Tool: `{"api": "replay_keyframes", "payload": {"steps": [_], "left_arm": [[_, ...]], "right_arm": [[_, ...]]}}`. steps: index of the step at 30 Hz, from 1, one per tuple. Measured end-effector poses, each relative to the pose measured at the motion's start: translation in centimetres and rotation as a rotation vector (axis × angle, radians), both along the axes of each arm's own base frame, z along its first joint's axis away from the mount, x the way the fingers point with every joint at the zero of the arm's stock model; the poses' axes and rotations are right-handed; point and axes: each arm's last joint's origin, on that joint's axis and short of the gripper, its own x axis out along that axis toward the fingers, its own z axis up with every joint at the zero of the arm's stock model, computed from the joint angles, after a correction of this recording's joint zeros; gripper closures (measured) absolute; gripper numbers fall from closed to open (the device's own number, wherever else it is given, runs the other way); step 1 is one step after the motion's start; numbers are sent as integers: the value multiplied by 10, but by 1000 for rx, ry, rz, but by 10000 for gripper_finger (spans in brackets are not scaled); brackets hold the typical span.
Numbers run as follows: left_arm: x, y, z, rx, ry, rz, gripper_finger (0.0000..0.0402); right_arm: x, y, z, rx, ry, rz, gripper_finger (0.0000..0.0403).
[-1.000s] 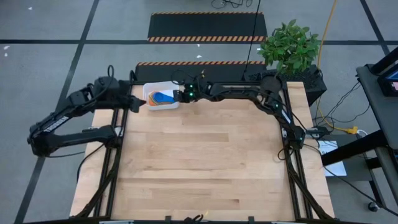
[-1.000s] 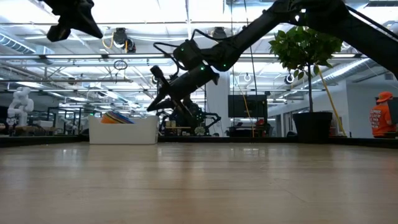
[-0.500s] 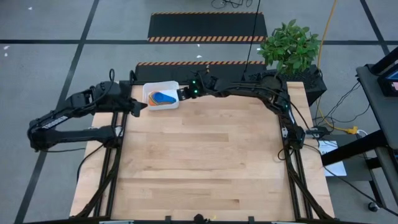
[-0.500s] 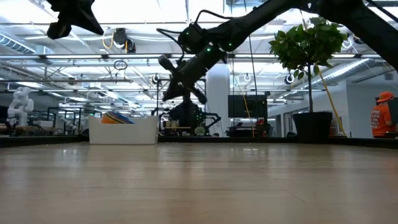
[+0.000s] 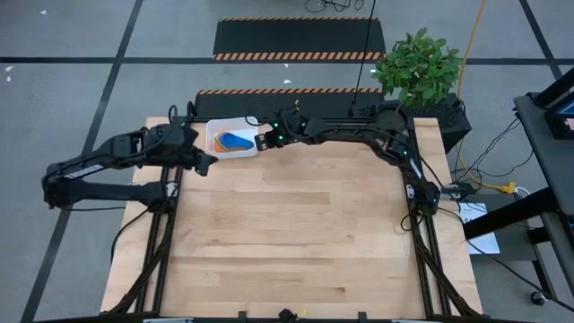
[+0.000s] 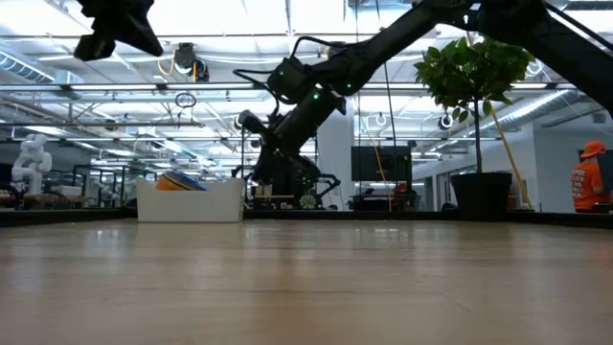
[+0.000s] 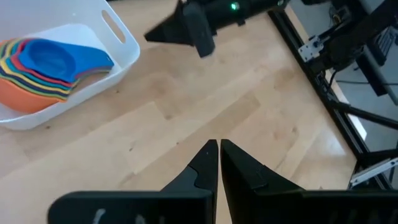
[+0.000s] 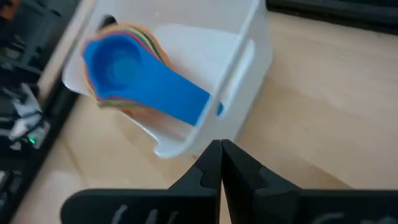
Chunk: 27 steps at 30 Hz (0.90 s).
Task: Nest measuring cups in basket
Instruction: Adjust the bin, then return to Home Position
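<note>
The white basket [image 5: 235,122] stands near the table's far left corner. The measuring cups [image 5: 235,140] lie nested in it, a blue one on top, with orange and yellow rims below [image 7: 43,59]. Their stack shows above the basket wall [image 6: 177,180] in the low view. My right gripper [image 5: 260,141] is shut and hovers just beside the basket's right wall [image 8: 249,56], above the table. My left gripper [image 5: 210,163] is shut too, raised off the table at the basket's near left corner. Neither touches anything.
Bare wooden table [image 5: 296,224] spreads across the middle and near side. A potted plant [image 5: 417,67] stands beyond the far right corner. In the low view a person in orange [image 6: 584,177] is far off in the room.
My left gripper has moved toward the table's right and near side, ending by the basket's near left corner. My right gripper has moved a little to the right and ended slightly lower, staying at the basket's right wall. The basket and cups have kept still.
</note>
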Motion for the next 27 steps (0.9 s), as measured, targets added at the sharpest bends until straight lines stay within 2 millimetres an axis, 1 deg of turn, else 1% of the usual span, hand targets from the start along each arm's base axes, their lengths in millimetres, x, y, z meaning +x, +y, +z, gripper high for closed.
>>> {"api": "replay_keyframes", "payload": {"steps": [7,10,13,18,23,27], "left_arm": [[11,-5,-5,-31,33,-25,380],[15,-8,-6,-35,46,-32,380],[19,-11,-8,-37,59,-42,380],[25,-15,-10,-29,75,-35,380],[31,-19,-11,-20,62,-43,380],[34,-22,-9,-13,36,-66,380]], "right_arm": [[12,-5,-13,31,-113,-60,403],[15,-2,-16,48,-131,-73,403],[18,3,-15,31,-143,-83,403],[25,10,-8,38,-230,-86,403],[29,24,-10,60,-208,-61,403],[29,28,-7,81,-212,-2,403]]}}
